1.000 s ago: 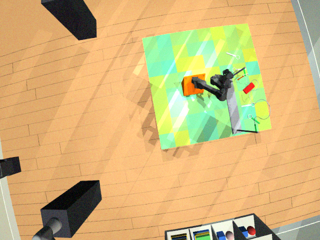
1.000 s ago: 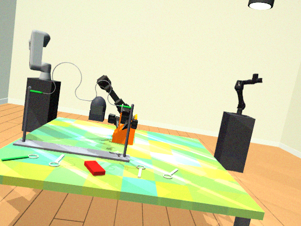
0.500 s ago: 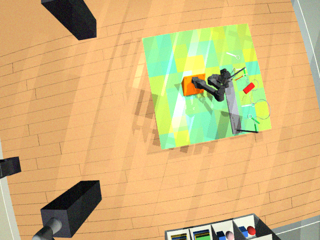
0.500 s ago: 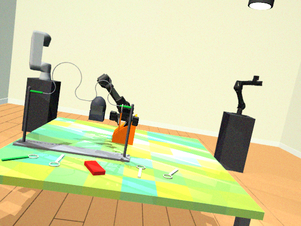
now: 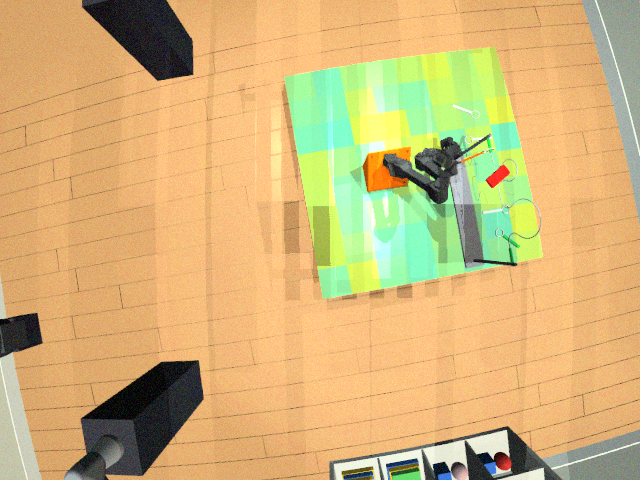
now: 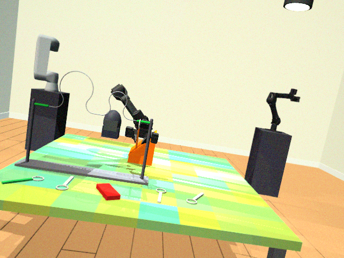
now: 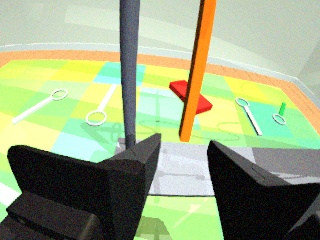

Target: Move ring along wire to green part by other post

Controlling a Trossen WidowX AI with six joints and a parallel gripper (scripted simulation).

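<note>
The ring (image 6: 140, 123) hangs on the green part (image 6: 143, 121) of the wire beside the near post (image 6: 146, 151) (image 7: 131, 47). Its orange handle (image 7: 199, 60) (image 6: 137, 137) (image 5: 472, 156) hangs straight down. My gripper (image 7: 184, 142) (image 6: 141, 135) (image 5: 456, 159) is open. Its fingers stand apart on either side of the handle's lower end and do not grip it. The thin grey wire (image 6: 76, 71) loops away to the green part (image 6: 41, 104) at the far post (image 6: 29, 133) (image 5: 493, 262).
The posts stand on a grey base bar (image 6: 80, 170) (image 5: 467, 222). A red block (image 6: 108, 191) (image 7: 207, 104) (image 5: 497, 176) and loose spare rings with white handles (image 6: 64, 184) (image 6: 160, 194) or green handles (image 6: 19, 180) lie on the table in front of it. The arm's orange base (image 5: 385, 169) is behind.
</note>
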